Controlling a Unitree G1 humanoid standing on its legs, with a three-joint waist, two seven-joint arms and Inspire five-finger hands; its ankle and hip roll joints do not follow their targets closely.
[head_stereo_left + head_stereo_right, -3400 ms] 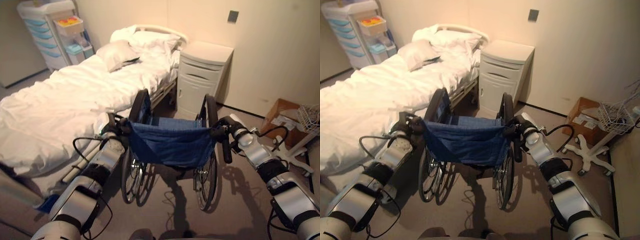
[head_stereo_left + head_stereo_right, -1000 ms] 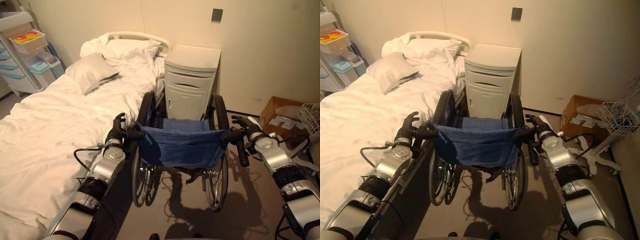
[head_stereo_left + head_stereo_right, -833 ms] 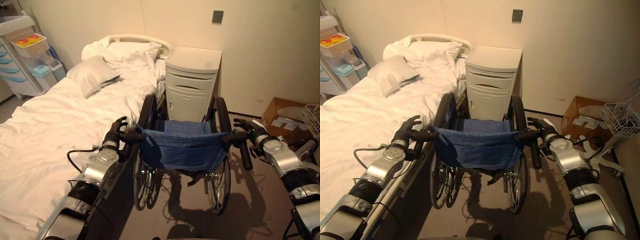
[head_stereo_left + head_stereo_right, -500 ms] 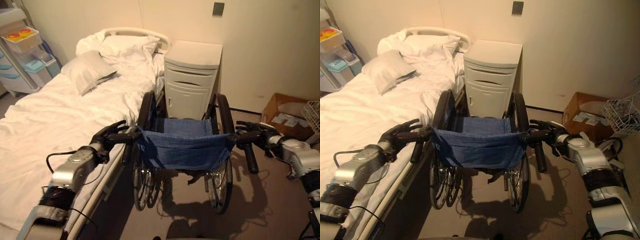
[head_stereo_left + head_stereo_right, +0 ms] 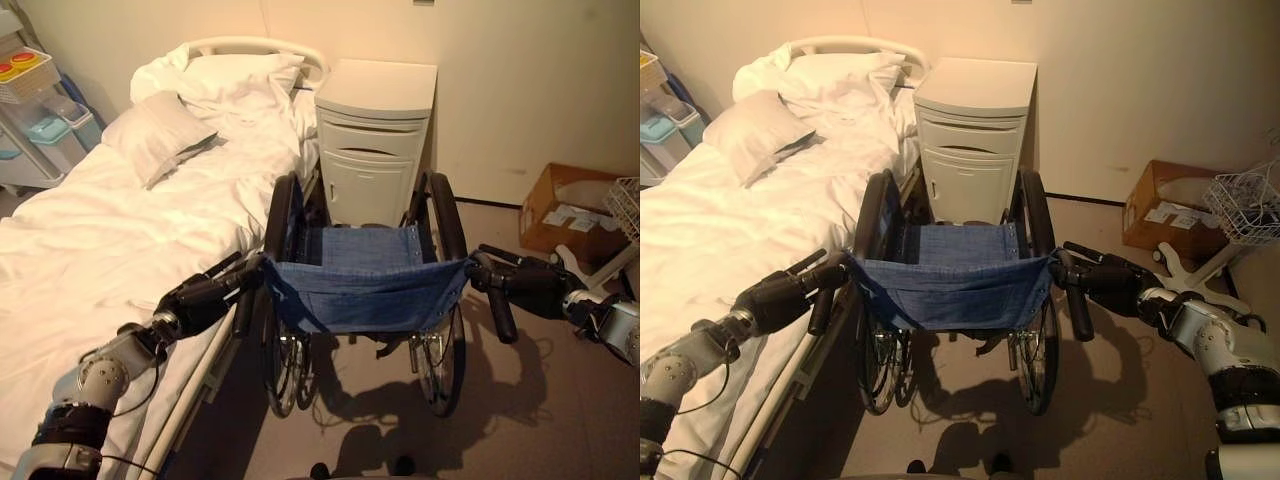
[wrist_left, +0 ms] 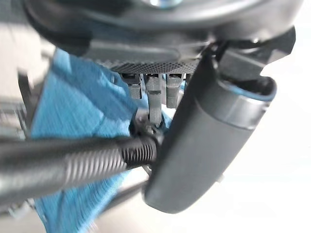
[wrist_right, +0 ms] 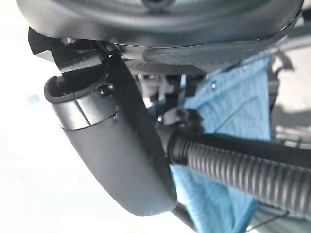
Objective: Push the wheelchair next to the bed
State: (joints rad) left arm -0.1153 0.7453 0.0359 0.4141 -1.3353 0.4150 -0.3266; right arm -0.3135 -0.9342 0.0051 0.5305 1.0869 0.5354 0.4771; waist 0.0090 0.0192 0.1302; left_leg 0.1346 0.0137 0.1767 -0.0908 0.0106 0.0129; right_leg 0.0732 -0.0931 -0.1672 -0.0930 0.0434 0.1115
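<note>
The left hand and right hand rest at the wheelchair's push handles, fingers nearly straight, thumbs slack. The chair stands just beside the bed's near edge, facing the white cabinet. Push evenly with both palms, stopping before the footrests touch the cabinet.
</note>
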